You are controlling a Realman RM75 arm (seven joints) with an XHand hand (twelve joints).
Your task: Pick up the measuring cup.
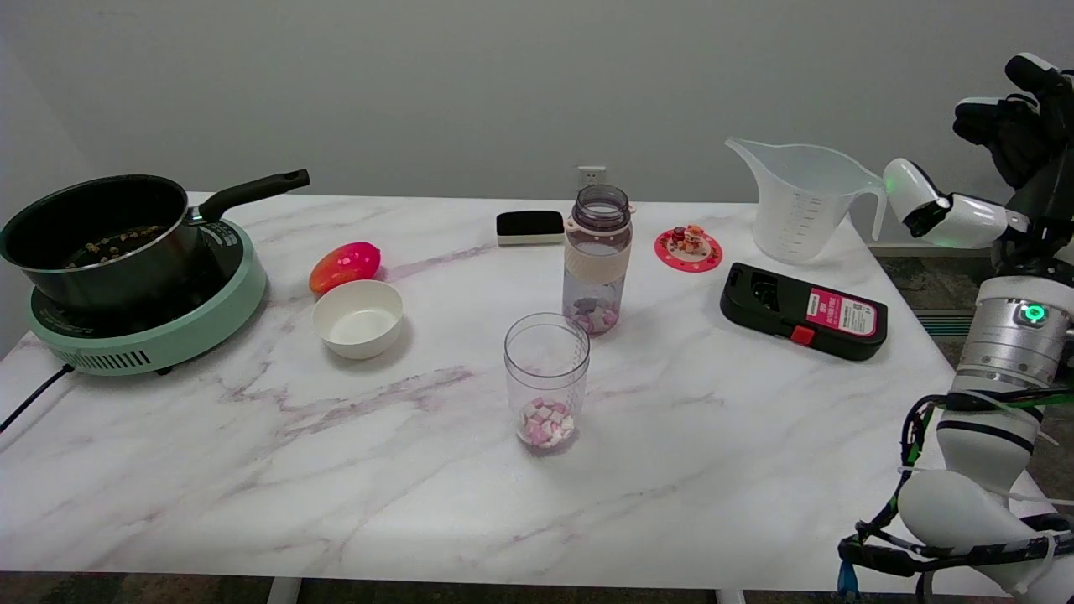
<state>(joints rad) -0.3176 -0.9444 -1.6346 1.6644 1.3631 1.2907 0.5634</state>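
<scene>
The measuring cup point(795, 204) is a clear plastic jug with printed scale marks, standing upright at the table's far right corner, spout to the left and handle to the right. My right hand point(977, 172) hovers in the air just right of the handle and holds nothing. Its dark fingers point(1007, 126) are raised above, and a white fingertip point(908, 186) sits close to the handle without clearly touching it.
A black case with a pink label point(804, 312) lies just in front of the cup, and a pink coaster point(688, 248) lies to its left. A bottle point(597, 258) and a clear cup of candy point(546, 382) stand mid-table. Further left are a bowl point(358, 318), a pot on a cooker point(101, 243) and a black block point(529, 226).
</scene>
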